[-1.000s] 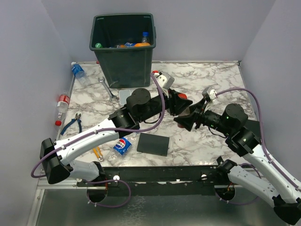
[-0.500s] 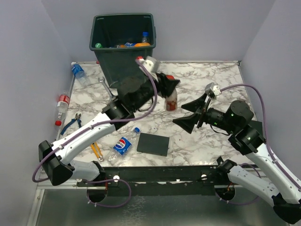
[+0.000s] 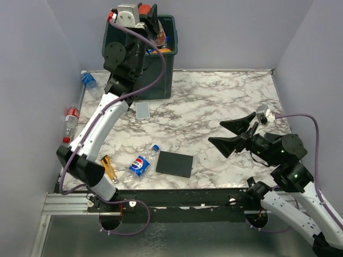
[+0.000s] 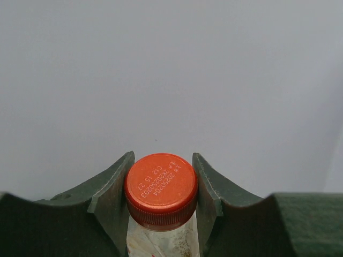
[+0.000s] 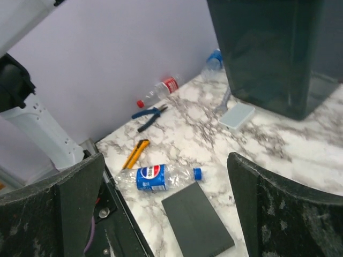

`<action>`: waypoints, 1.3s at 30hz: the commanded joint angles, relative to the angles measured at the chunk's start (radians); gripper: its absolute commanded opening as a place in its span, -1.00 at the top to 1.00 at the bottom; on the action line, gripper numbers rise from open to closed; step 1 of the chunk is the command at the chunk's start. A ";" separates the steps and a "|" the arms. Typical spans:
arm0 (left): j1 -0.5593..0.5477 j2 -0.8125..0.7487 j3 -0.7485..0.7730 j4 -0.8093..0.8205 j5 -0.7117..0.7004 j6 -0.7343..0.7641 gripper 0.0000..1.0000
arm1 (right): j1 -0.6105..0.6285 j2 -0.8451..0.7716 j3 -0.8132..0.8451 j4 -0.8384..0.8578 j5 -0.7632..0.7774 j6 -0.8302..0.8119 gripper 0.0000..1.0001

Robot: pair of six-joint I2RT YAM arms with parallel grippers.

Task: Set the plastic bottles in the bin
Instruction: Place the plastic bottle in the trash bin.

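And there was the left claw [image 3: 153,21], raised high over the rim of the bin [image 3: 161,75]. It was clamped tight on a red-capped bottle [image 4: 161,184], with one finger on either side of the neck just under the cap and the body running away from the wrist. Straight below that claw, inside the bin, lay the binned bottles [image 3: 164,47], with orange and blue showing.

Down to that claw's left, against the wall, lay a blue-capped bottle [image 3: 88,80]. Nearer the arm bases was a red-labelled bottle [image 3: 69,119].

A Pepsi bottle [image 3: 140,165] lay on its side by the near edge, well to the left of the right claw [image 3: 215,133]. It was just beside a black plate [image 3: 175,164] that sat between bottle and claw. The right claw hung high over the table [image 3: 214,96], its fingers spread wide apart.

A yellow knife [image 3: 110,168] lay left of the Pepsi bottle, and blue pliers [image 5: 150,113] lay beyond it.

The tabletop was white marble with grey veins. Plain pale lilac walls closed it in on the left, back and right.
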 commanded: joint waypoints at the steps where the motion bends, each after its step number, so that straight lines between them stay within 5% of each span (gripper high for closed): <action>1: 0.068 0.188 0.046 0.272 0.042 0.114 1.00 | 0.005 -0.031 -0.111 0.019 0.154 0.095 -1.00; 8: 0.119 0.487 0.224 0.543 0.086 0.121 1.00 | 0.004 -0.040 -0.226 0.020 0.221 0.200 -1.00; 25: 0.180 0.881 0.506 0.559 -0.025 0.014 1.00 | 0.005 0.011 -0.288 0.033 0.305 0.195 -1.00; 27: 0.186 0.894 0.505 0.564 -0.025 0.003 0.63 | 0.005 0.018 -0.297 0.040 0.313 0.199 -1.00; 32: 0.187 0.894 0.534 0.576 -0.015 -0.058 -0.91 | 0.005 0.061 -0.280 0.049 0.307 0.189 -1.00; 39: 0.172 0.793 0.576 0.590 -0.023 -0.055 -0.98 | 0.004 0.074 -0.255 0.055 0.289 0.186 -1.00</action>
